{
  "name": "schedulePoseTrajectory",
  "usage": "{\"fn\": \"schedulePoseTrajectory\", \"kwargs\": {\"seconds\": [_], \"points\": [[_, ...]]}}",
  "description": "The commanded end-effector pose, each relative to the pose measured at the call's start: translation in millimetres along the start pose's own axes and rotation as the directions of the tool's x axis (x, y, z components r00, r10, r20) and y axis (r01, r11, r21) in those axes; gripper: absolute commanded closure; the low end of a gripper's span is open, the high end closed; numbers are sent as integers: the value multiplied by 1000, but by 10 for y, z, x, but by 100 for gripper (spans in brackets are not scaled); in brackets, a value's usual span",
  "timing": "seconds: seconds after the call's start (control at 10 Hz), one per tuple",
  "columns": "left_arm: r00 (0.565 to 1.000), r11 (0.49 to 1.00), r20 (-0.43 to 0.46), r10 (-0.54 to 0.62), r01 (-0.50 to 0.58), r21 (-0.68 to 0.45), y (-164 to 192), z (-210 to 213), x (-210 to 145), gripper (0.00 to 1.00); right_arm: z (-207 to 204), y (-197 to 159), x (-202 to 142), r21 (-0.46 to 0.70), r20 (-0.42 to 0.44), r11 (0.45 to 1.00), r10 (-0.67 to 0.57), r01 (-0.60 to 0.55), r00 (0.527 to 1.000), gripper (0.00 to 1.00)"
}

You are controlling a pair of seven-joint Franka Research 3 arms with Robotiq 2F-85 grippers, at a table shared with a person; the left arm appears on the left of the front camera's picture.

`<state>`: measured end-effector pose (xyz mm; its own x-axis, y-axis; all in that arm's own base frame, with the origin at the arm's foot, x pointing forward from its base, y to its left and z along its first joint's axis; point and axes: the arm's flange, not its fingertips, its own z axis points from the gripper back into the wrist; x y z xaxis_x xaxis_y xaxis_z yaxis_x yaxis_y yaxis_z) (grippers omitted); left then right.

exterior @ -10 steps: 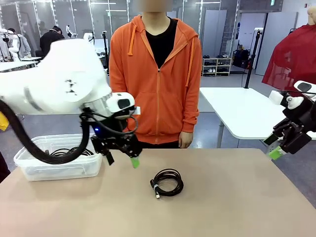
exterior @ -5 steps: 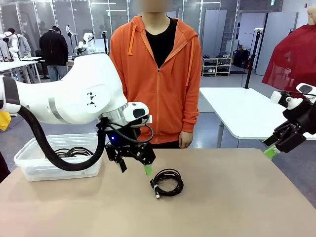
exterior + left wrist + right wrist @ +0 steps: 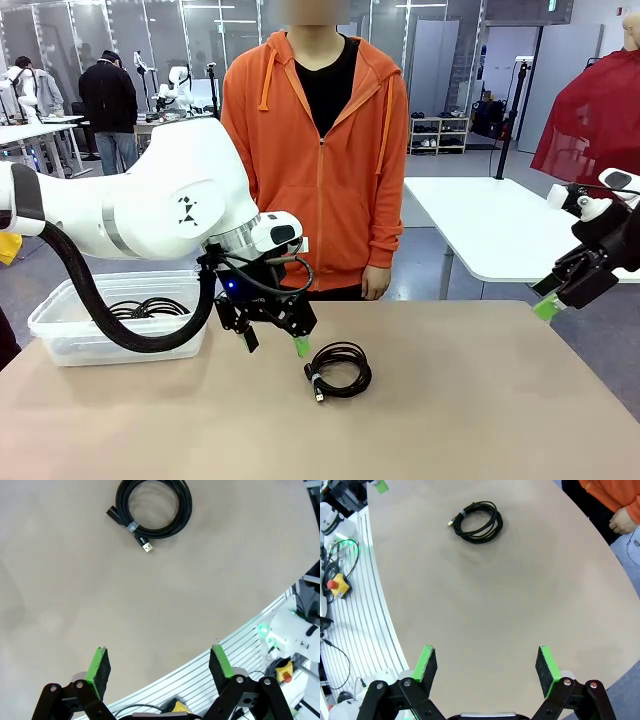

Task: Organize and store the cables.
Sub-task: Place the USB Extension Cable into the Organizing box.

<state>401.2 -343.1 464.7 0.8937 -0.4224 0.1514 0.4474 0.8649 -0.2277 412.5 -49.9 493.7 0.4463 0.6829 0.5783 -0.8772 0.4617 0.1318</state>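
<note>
One cable [image 3: 340, 383], a thin black cord wound in a round coil with a plug end, lies on the tan table near its middle. My left gripper [image 3: 275, 346] hangs open just left of it, well above the tabletop, with nothing between its green pads. The left wrist view has the same cable [image 3: 183, 515] lying far ahead of the open left gripper [image 3: 160, 664]. More coiled cables [image 3: 150, 307] rest inside the clear bin. My right gripper [image 3: 553, 302] is open and empty above the table's right edge. From there the cable [image 3: 496, 526] is far off, beyond the right gripper [image 3: 487, 664].
The clear plastic bin [image 3: 60, 345] stands at the table's left end. A person in an orange hoodie [image 3: 320, 170] stands at the far side, one hand [image 3: 622, 522] by the edge. A white table [image 3: 490, 225] stands behind on the right.
My left arm has swung right from beside the bin to just left of the coil. The right gripper has shifted slightly. Both stay open.
</note>
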Motion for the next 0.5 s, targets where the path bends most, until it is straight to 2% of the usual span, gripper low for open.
{"fn": "schedulePoseTrajectory", "kwargs": {"seconds": [0.0,0.3,0.4], "points": [[1000,1000,-12,-3,3,2,-15,27,-5,0,6,-5,-16,2,2,1000,12,-12,1000,0],[998,998,-28,60,-61,-8,-32,-195,116,0,6,-5,-16,2,2,1000,12,-12,1000,0],[993,993,-43,113,-112,32,-55,-248,149,0,6,-5,-16,2,2,1000,12,-12,1000,0]]}}
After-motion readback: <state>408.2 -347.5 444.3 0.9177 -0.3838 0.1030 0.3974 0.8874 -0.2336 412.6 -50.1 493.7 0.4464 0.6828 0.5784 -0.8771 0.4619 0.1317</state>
